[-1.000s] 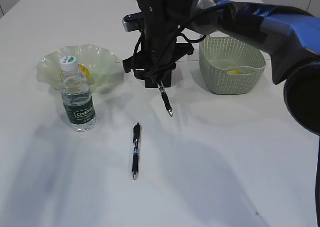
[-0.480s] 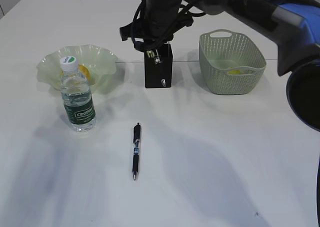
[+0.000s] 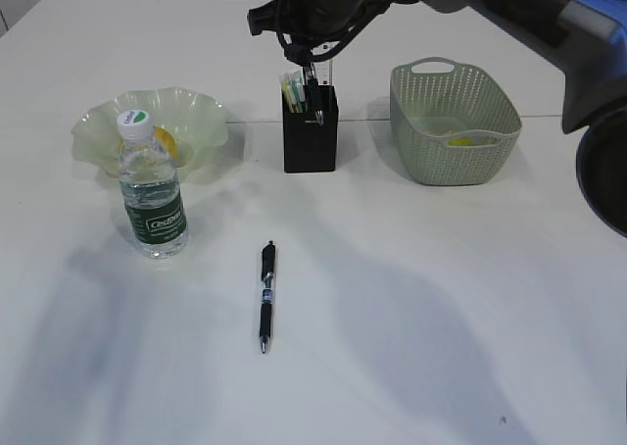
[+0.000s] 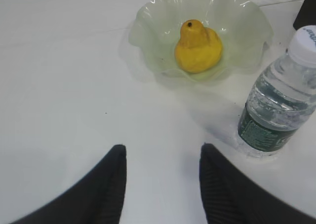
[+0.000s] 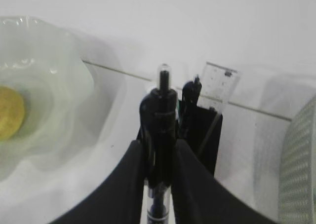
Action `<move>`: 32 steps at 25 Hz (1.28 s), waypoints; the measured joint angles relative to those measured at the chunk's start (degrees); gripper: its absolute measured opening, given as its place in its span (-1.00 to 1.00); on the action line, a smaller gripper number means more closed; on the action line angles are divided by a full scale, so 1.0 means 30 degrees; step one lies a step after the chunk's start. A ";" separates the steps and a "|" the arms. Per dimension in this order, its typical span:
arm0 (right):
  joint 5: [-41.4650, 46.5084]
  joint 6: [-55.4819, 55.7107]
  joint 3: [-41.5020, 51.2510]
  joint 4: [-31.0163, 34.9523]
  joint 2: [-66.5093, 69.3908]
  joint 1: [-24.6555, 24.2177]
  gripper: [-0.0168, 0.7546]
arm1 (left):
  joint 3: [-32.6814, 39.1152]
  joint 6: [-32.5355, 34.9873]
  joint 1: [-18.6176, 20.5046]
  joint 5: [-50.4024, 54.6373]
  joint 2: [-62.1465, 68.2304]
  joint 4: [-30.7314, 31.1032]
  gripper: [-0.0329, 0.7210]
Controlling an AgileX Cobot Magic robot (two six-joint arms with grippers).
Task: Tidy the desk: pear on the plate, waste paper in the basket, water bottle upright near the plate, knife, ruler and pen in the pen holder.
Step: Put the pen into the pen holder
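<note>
The right fingers [image 5: 159,160] squeezed a pen [image 5: 161,130] above the pen holder [image 3: 311,131]. The left fingers [image 4: 163,179] stood open, holding nothing.

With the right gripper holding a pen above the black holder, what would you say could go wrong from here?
1. The matte black square pen holder already holds a clear plastic ruler and other items, so the black pen in the right gripper may jam against them or catch the rim.
2. A push from that arm could tip the holder.
3. A second black pen lies on the white desk, near the small clear water bottle, which a careless reach might topple.
</note>
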 joint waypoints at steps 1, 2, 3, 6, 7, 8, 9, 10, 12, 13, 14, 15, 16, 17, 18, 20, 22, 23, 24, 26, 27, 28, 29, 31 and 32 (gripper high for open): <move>-0.0601 -0.0097 0.0000 0.0000 0.0000 -0.0033 -0.66 | 0.0000 0.0000 0.0000 0.0000 0.0000 0.0034 -0.01; -0.1191 -0.0193 0.0000 0.0000 0.0000 -0.0041 -0.66 | 0.0000 0.0000 0.0000 0.0000 0.0000 0.0034 -0.01; -0.1622 -0.0234 0.0000 0.0000 0.0000 -0.0110 -0.67 | 0.0000 0.0000 0.0000 0.0000 0.0000 0.0062 -0.01; -0.2946 -0.0310 0.0000 -0.0157 0.0000 -0.0266 -0.67 | 0.0000 0.0000 0.0000 0.0000 0.0000 0.0195 -0.01; -0.3210 -0.0310 0.0000 -0.0196 0.0000 -0.0395 -0.67 | 0.0000 0.0000 0.0000 0.0000 0.0000 0.0193 -0.01; -0.3523 -0.0310 0.0000 -0.0225 0.0000 -0.0531 -0.67 | 0.0000 0.0000 0.0000 0.0000 0.0000 0.0193 -0.01; -0.3826 -0.0315 0.0000 -0.0271 0.0000 -0.0628 -0.67 | 0.0000 0.0000 0.0000 0.0000 0.0000 0.0237 -0.01; -0.4010 -0.0315 0.0000 -0.0309 0.0000 -0.0784 -0.67 | 0.0000 0.0000 0.0000 0.0000 0.0000 0.0235 -0.01; -0.4451 -0.0348 0.0000 -0.0337 0.0000 -0.1112 -0.67 | 0.0000 0.0000 0.0000 0.0000 0.0000 0.0235 -0.01; -0.4684 -0.0348 0.0000 -0.0371 0.0000 -0.1251 -0.67 | 0.0000 0.0000 0.0000 0.0000 0.0000 0.0269 -0.01; -0.4829 -0.0348 0.0000 -0.0349 0.0000 -0.1411 -0.67 | 0.0000 0.0000 0.0000 0.0000 0.0000 0.0243 -0.01; -0.5044 -0.0348 0.0000 -0.0382 0.0000 -0.1558 -0.67 | 0.0000 0.0000 0.0000 -0.0072 0.0000 0.0243 -0.01; -0.5279 -0.0348 0.0000 -0.0382 0.0000 -0.1657 -0.67 | 0.0000 0.0000 0.0000 -0.0196 0.0000 0.0243 -0.01; -0.5415 -0.0348 0.0000 -0.0382 0.0000 -0.1802 -0.67 | 0.0000 0.0000 0.0000 -0.0304 0.0000 0.0243 -0.01; -0.5621 -0.0348 0.0000 -0.0418 0.0041 -0.1935 -0.67 | 0.0000 0.0000 0.0000 -0.0459 0.0000 0.0243 -0.01; -0.5924 -0.0348 0.0000 -0.0418 0.0123 -0.2099 -0.67 | 0.0000 0.0000 0.0000 -0.0692 0.0000 0.0243 -0.01; -0.6224 -0.0348 0.0000 -0.0418 0.0338 -0.2253 -0.67 | 0.0000 0.0000 0.0000 -0.0997 0.0000 0.0275 -0.01; -0.6381 -0.0348 0.0000 -0.0345 0.0484 -0.2303 -0.67 | 0.0000 0.0000 0.0000 -0.1141 0.0000 0.0275 -0.01; -0.6384 -0.0348 0.0000 -0.0216 0.0630 -0.2303 -0.67 | 0.0000 0.0000 0.0000 -0.1186 0.0000 0.0275 -0.01; -0.6456 -0.0382 -0.0048 -0.0030 0.1021 -0.2303 -0.67 | 0.0000 0.0000 0.0000 -0.1446 0.0000 0.0275 -0.01; -0.6503 -0.0382 -0.0048 0.0117 0.1172 -0.2303 -0.67 | 0.0000 0.0000 0.0000 -0.1562 0.0000 0.0275 -0.01; -0.6503 -0.0382 -0.0048 0.0209 0.1362 -0.2303 -0.67 | 0.0000 0.0000 0.0000 -0.1587 0.0000 0.0275 -0.01; -0.6537 -0.0382 -0.0048 0.0305 0.1490 -0.2303 -0.67 | 0.0000 0.0000 0.0000 -0.1636 0.0000 0.0275 -0.01; -0.6732 -0.0382 -0.0048 0.0435 0.1528 -0.2303 -0.67 | 0.0000 0.0000 0.0000 -0.1681 0.0000 0.0275 -0.01; -0.7059 -0.0382 -0.0048 0.0472 0.1528 -0.2303 -0.67 | 0.0000 0.0000 0.0000 -0.1681 0.0000 0.0275 -0.01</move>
